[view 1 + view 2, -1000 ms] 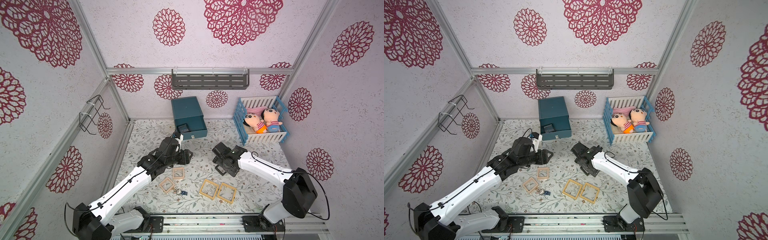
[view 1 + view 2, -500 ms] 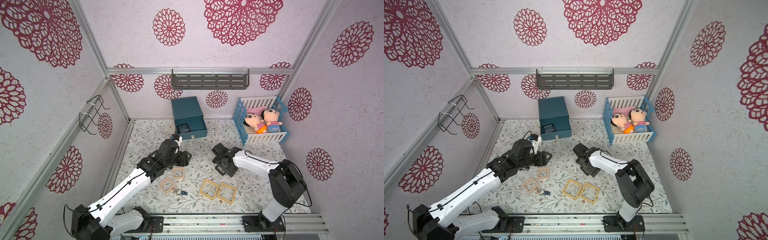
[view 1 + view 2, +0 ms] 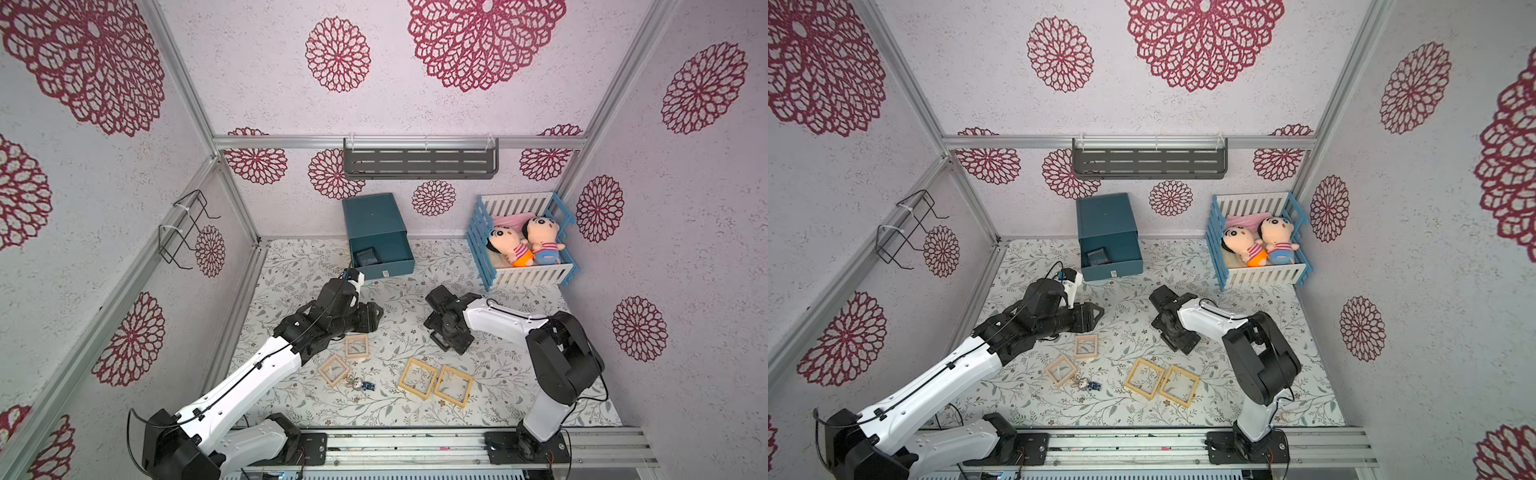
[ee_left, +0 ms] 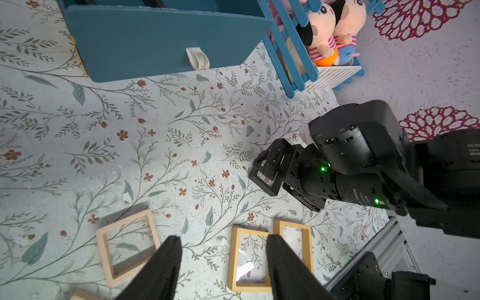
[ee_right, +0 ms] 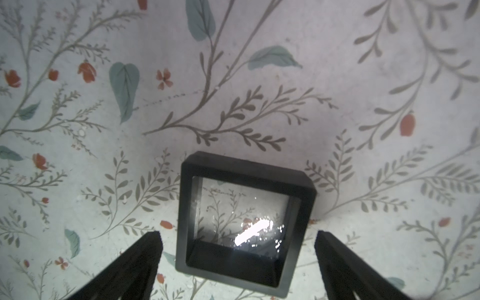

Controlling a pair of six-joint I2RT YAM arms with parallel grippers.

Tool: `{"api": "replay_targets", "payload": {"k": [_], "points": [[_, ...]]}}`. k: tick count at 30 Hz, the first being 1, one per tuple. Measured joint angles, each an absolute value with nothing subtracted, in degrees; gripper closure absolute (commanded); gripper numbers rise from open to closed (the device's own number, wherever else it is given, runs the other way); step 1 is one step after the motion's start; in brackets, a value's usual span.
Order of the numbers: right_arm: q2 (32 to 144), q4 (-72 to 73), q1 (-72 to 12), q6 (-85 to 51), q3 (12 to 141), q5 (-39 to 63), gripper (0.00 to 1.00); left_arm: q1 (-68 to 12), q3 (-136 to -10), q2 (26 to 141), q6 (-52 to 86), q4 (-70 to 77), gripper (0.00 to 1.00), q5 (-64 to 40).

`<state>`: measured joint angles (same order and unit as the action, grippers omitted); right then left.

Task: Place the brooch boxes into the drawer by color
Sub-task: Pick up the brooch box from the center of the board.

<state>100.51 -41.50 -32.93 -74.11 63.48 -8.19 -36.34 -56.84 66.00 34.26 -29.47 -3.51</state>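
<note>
SITE: robot test cell staged as a toy nursery | FRAME: aluminium profile bars (image 3: 399, 142) holding wall panels (image 3: 249, 83) printed with red flowers | MOUNT: left arm (image 3: 249, 382) and right arm (image 3: 498, 322) on a base rail (image 3: 415, 449) | WORKTOP (image 3: 299, 266): floral-print sheet | PROPS: toy crib (image 3: 528, 276) with two dolls (image 3: 509, 245), grey shelf (image 3: 419, 164), wire rack (image 3: 183, 232)

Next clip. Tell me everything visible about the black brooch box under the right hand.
The black brooch box is a small square frame, matte and plastic-looking, with thick raised sides around a clear film centre; the leaf print shows through it and a bright glare sits on the film. It appears empty. It lies flat on the floral mat, slightly askew between the fingers of the open right hand, with a gap on each side, so nothing but the mat touches it.
</note>
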Motion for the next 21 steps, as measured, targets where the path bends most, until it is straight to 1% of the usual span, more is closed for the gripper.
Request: {"api": "replay_targets", "payload": {"k": [4, 8, 11, 15, 19, 21], "points": [[101.1, -41.1, -32.7, -74.1, 63.5, -7.6, 0.02, -36.3, -56.8, 66.0, 34.3, -29.5, 0.41, -3.4], [102.2, -41.1, -32.7, -74.1, 63.5, -7.4, 0.07, -36.3, -56.8, 66.0, 34.3, -29.5, 0.41, -3.3], [102.4, -41.2, -32.6, -74.0, 63.5, -7.4, 0.15, -36.3, -56.9, 66.0, 34.3, -29.5, 0.41, -3.2], [102.5, -41.2, -32.5, -74.2, 63.5, -7.5, 0.30, -36.3, -57.0, 66.0, 34.3, -29.5, 0.41, -3.2], [102.5, -41.3, -32.4, -74.2, 63.5, -7.6, 0.40, -36.3, -57.0, 66.0, 34.3, -29.4, 0.41, -3.3], [102.5, -41.4, -32.4, -74.2, 63.5, -7.6, 0.43, -36.3, -57.0, 66.0, 34.3, -29.4, 0.41, -3.3]]}}
